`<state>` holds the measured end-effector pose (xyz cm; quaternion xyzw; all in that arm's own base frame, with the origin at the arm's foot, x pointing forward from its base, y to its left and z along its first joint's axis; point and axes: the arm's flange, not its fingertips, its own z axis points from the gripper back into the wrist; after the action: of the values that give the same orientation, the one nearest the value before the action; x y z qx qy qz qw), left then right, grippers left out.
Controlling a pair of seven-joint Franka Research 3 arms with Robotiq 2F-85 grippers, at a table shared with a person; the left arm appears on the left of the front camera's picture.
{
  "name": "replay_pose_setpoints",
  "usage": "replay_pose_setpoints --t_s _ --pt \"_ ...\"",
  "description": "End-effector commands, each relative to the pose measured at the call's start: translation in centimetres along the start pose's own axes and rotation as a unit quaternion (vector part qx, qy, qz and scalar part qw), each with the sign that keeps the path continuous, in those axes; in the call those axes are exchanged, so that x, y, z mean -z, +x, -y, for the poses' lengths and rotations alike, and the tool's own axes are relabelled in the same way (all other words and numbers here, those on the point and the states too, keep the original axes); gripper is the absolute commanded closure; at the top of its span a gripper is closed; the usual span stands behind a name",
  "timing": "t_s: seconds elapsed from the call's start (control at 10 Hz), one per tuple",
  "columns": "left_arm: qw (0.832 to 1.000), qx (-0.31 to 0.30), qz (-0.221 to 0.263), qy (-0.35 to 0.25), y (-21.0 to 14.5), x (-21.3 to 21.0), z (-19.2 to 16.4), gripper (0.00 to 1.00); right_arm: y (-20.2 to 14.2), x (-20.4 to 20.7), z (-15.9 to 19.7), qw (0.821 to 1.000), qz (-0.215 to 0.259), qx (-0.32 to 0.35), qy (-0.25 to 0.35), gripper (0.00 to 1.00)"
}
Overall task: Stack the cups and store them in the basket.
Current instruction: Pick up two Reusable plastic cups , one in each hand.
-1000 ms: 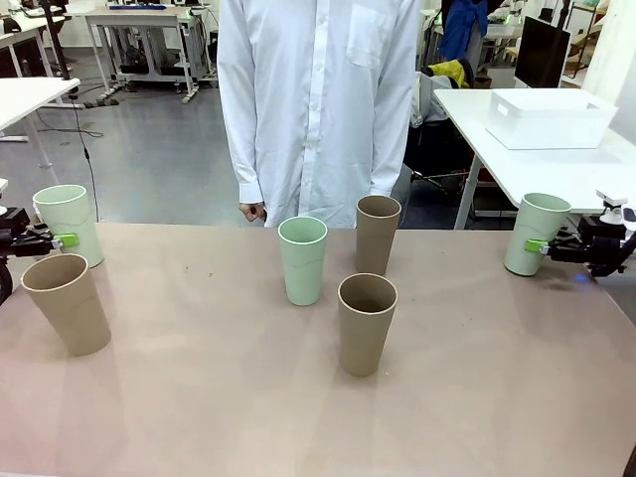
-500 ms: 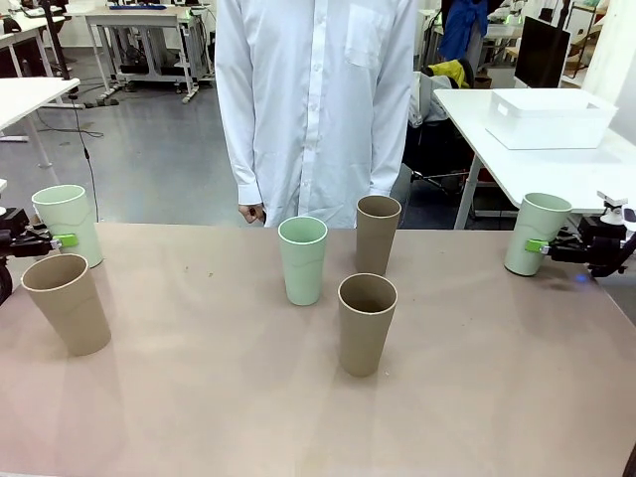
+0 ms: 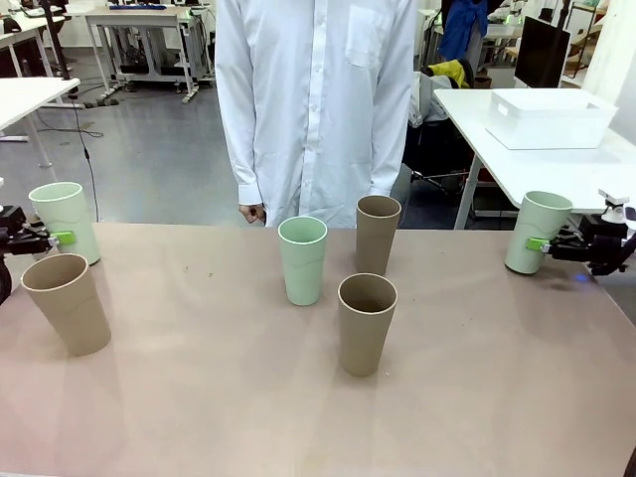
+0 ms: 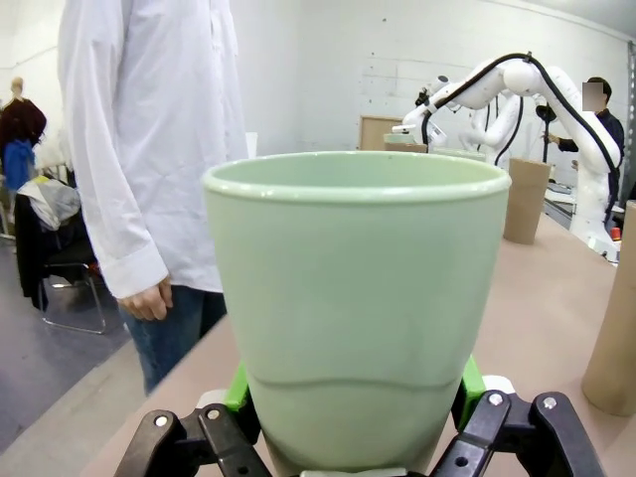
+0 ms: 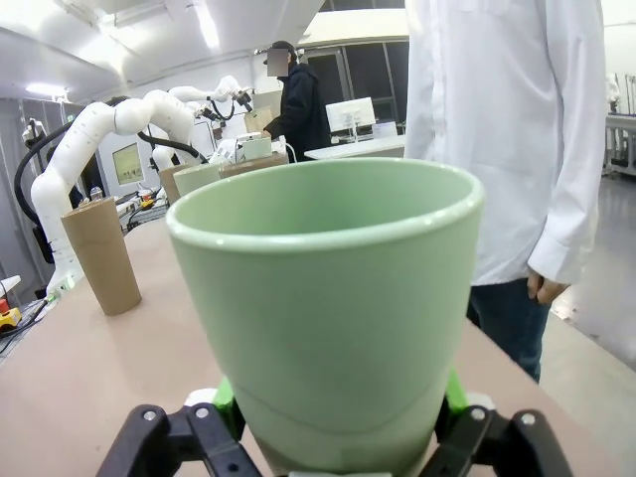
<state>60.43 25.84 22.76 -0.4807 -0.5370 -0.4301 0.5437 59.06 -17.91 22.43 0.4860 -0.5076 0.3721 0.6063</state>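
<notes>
Mint cups (image 4: 358, 278) apparently within both pincers (image 4: 355, 397)

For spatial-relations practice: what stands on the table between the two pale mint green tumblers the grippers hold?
Front view: between the left-held tumbler and right-held tumbler stand a pale mint green tumbler, a farther tan-brown tumbler and a nearer tan-brown tumbler.
</notes>
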Motion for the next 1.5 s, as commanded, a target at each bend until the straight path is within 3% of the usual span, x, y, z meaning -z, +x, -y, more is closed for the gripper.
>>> replay_pose_setpoints --t_s 0.0,0.4,0.5,0.9,1.1,1.2,1.3,1.4 --pt "0.999 0.013 0.022 0.02 6.3 0.2 1.4 0.14 5.0 1.2 -3.6 0.999 0.019 -0.014 -0.023 0.14" --pt "0.998 0.024 0.043 0.026 15.4 1.8 6.5 0.14 10.8 3.0 -10.9 0.997 0.036 -0.001 -0.069 0.14" --pt "0.997 0.015 0.035 0.062 17.5 3.1 8.9 0.14 11.4 3.7 -13.4 0.996 0.033 0.003 -0.079 0.14" --pt "0.999 -0.01 0.019 0.032 19.4 8.1 19.2 0.14 10.5 5.3 -22.5 0.998 0.011 -0.008 -0.057 0.14" --pt "0.999 0.0 0.033 -0.011 18.2 9.6 21.9 0.14 9.7 5.0 -24.1 0.998 0.027 -0.016 -0.045 0.14" --pt "0.997 -0.012 0.029 -0.069 17.4 9.3 22.0 0.14 9.7 5.2 -22.6 0.998 0.021 -0.004 -0.052 0.14" --pt "1.0 -0.01 0.027 0.009 18.6 9.5 21.0 0.14 9.7 5.2 -22.6 0.998 0.021 -0.004 -0.052 0.14" --pt "1.0 -0.01 0.027 0.009 18.6 9.5 21.0 0.14 9.7 5.2 -22.6 0.998 0.021 -0.004 -0.052 0.14"
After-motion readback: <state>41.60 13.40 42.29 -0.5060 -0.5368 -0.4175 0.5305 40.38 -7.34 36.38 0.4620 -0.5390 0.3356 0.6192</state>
